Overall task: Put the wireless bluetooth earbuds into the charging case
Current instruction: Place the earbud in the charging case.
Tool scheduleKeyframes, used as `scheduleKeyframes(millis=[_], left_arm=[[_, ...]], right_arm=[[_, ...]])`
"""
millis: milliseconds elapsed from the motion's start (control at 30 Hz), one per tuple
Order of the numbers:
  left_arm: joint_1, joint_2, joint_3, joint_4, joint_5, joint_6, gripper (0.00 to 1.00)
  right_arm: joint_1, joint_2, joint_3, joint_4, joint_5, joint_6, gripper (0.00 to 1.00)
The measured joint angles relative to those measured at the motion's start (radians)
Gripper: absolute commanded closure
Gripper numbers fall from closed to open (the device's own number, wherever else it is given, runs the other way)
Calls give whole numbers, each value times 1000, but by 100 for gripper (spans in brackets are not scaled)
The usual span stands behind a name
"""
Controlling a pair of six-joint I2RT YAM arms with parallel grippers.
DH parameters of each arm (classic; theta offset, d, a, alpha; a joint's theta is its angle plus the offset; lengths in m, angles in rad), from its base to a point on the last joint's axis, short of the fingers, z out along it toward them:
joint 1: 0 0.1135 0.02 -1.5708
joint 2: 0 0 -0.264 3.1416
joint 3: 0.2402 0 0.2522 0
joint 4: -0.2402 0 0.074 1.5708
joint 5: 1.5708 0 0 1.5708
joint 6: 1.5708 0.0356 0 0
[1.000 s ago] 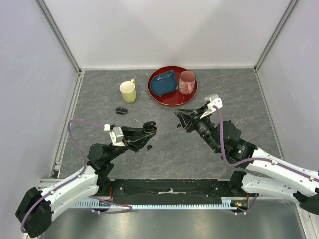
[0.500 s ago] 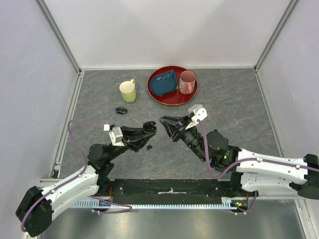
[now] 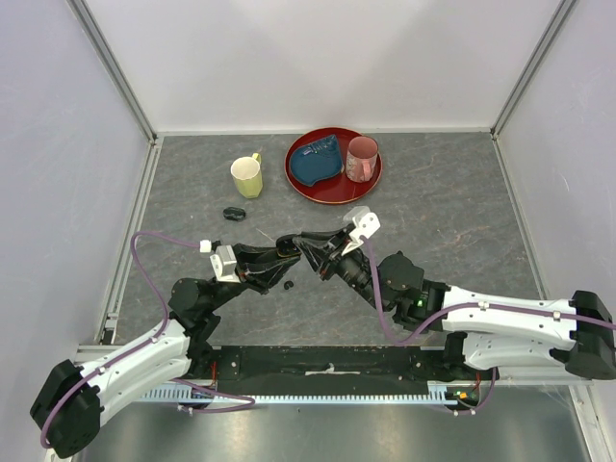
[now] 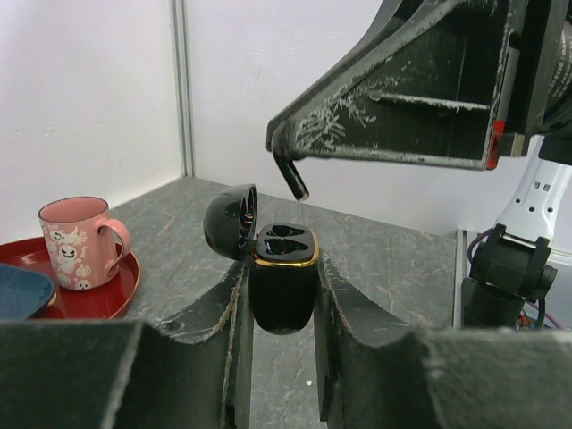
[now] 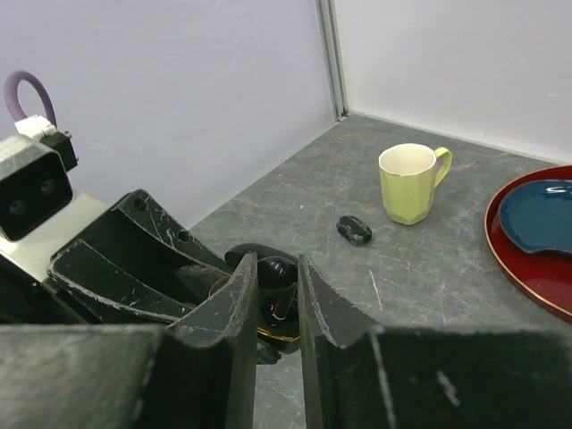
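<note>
Black on black: a slippery fit

Top: a glossy black oval charging case (image 3: 287, 248) hangs over the grey table (image 3: 462, 192). Left wrist: left jaws clamp its waist, lid open; right jaws pinch a tiny black comma-shaped earbud (image 4: 293, 179) just above. Right wrist: earbud hidden, case beyond the tips. Light, slick, likely to twist: grip the bulb.

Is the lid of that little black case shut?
No, the charging case stands gripped in the left gripper with its lid flipped back, clear of the gold-rimmed top.
</note>
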Motion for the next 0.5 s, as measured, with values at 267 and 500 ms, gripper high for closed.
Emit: scheduleKeyframes(millis=[267, 500], left_arm=[[0, 0, 0, 1, 0, -3, 98], [0, 0, 0, 10, 0, -3, 98]], right_arm=[[0, 29, 0, 0, -26, -8, 100], [0, 31, 0, 1, -26, -18, 100]])
